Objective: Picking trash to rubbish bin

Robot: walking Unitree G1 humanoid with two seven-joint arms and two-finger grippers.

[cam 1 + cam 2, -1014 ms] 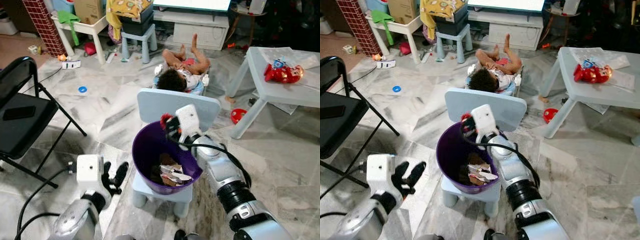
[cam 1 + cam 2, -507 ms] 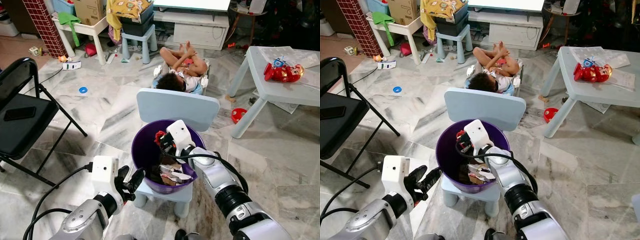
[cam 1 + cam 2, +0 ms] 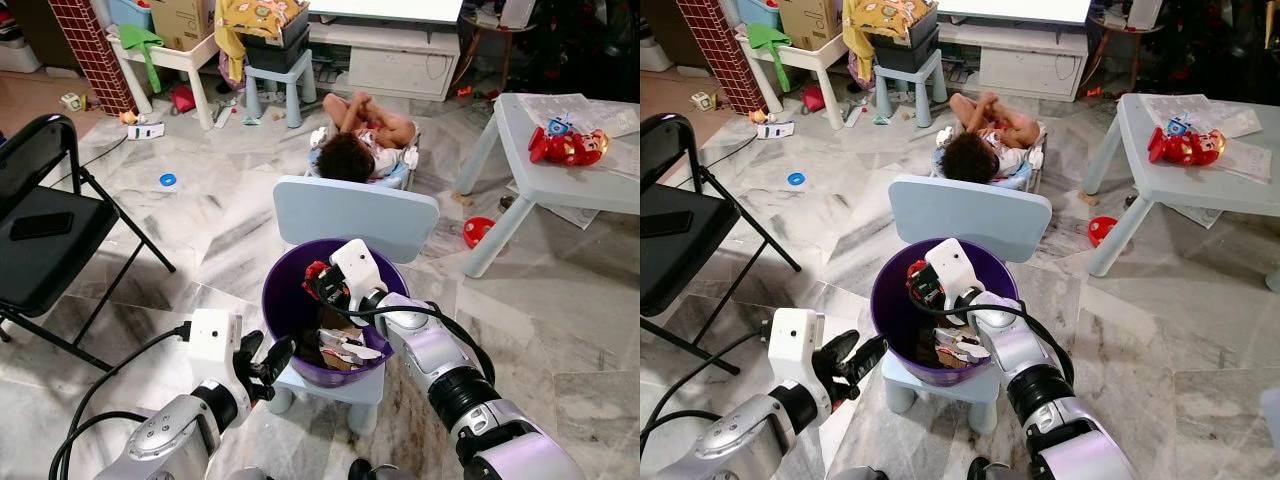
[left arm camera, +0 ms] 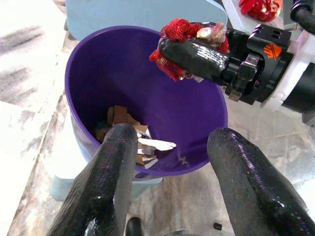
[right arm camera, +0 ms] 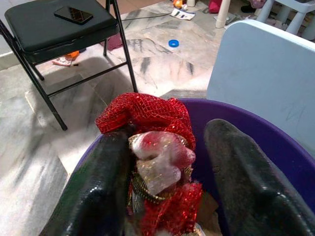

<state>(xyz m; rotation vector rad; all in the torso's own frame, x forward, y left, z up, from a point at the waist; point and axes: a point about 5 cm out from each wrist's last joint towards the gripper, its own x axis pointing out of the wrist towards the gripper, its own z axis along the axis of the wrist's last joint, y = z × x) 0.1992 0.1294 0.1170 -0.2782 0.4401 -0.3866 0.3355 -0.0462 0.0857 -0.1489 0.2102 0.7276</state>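
Note:
A purple rubbish bin (image 3: 276, 296) stands on the seat of a small pale blue chair (image 3: 352, 214), with scraps of paper and card (image 3: 344, 348) at its bottom. My right gripper (image 3: 318, 281) is inside the bin's mouth, open, with a crumpled red net and shiny wrapping (image 5: 158, 143) still against one finger. In the left wrist view the red net (image 4: 176, 30) hangs over the bin's far rim. My left gripper (image 3: 268, 348) is open and holds nothing, low beside the bin's near left wall, fingers (image 4: 112, 167) pointing at it.
A child (image 3: 362, 142) lies in a floor seat just behind the chair. A black folding chair (image 3: 52, 238) with a phone (image 3: 37, 224) stands on the left. A pale table (image 3: 560, 180) with a red toy (image 3: 566, 146) is on the right. Toys litter the marble floor.
My right gripper came down from above the rim into the bin's mouth with the red net. My left gripper moved up close to the bin. The child shifted its legs.

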